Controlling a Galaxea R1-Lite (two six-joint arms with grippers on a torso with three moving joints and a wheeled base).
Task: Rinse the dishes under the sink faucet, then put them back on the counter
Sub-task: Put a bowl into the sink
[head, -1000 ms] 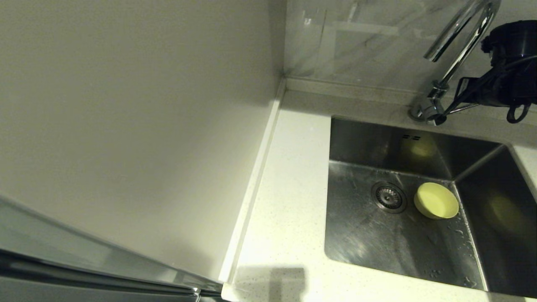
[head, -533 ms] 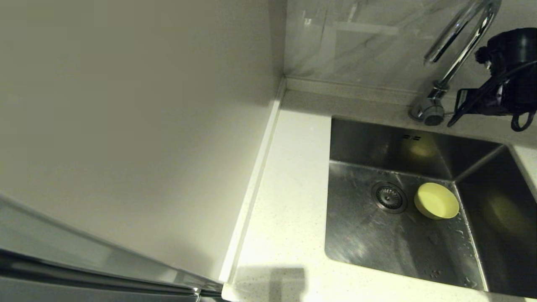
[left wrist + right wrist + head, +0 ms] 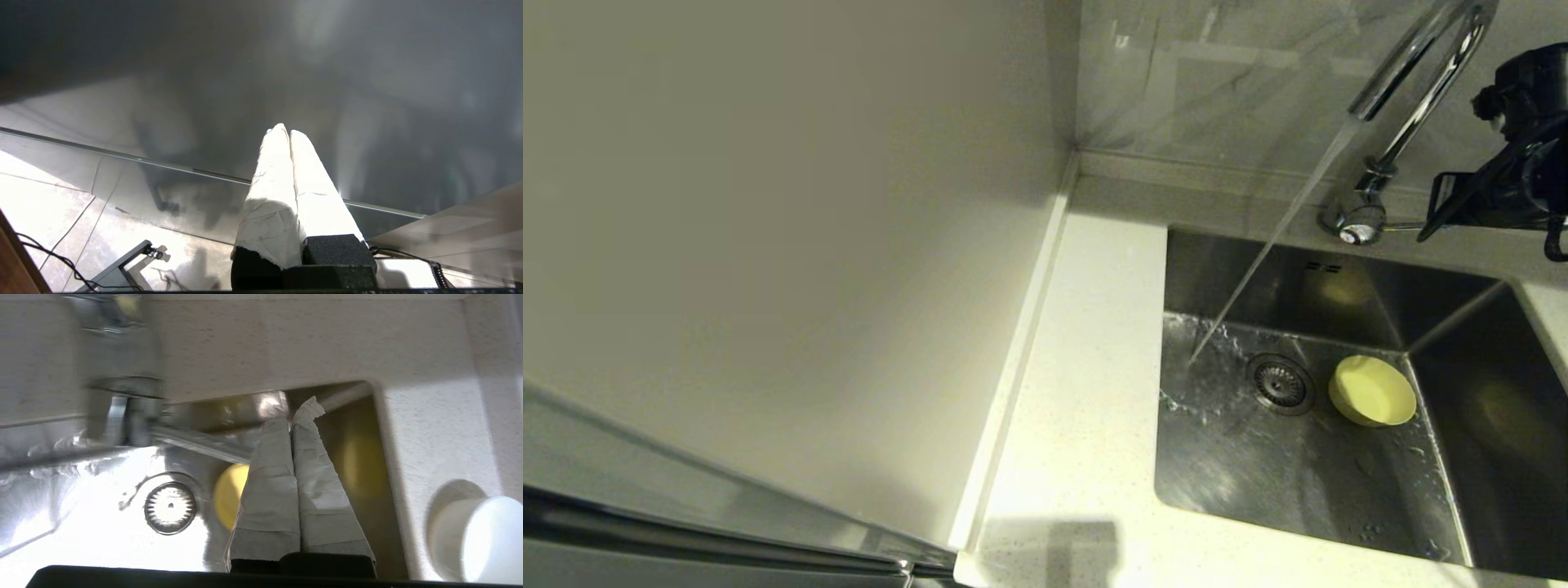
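Note:
One pale yellow dish (image 3: 1372,390) lies on the floor of the sink (image 3: 1241,278), just right of the drain strainer (image 3: 1280,382). The faucet (image 3: 1413,73) pours a slanted stream of water (image 3: 1270,245) that lands left of the strainer and misses the dish. My right arm (image 3: 1519,188) hangs at the far right beside the faucet's side lever (image 3: 1403,227). In the right wrist view my right gripper (image 3: 292,416) is shut and empty, next to the lever (image 3: 196,443) and above the yellow dish (image 3: 228,494). A white dish (image 3: 478,539) stands on the counter (image 3: 429,428).
A plain beige wall panel (image 3: 768,204) fills the left, with the counter strip (image 3: 1086,367) between it and the sink. My left gripper (image 3: 286,131) is parked, shut and empty, facing a dark panel above the tiled floor (image 3: 49,196).
Water has started running from the faucet into the sink. The lever has swung out to the right, and my right arm has drawn back to the right. The yellow dish has not moved.

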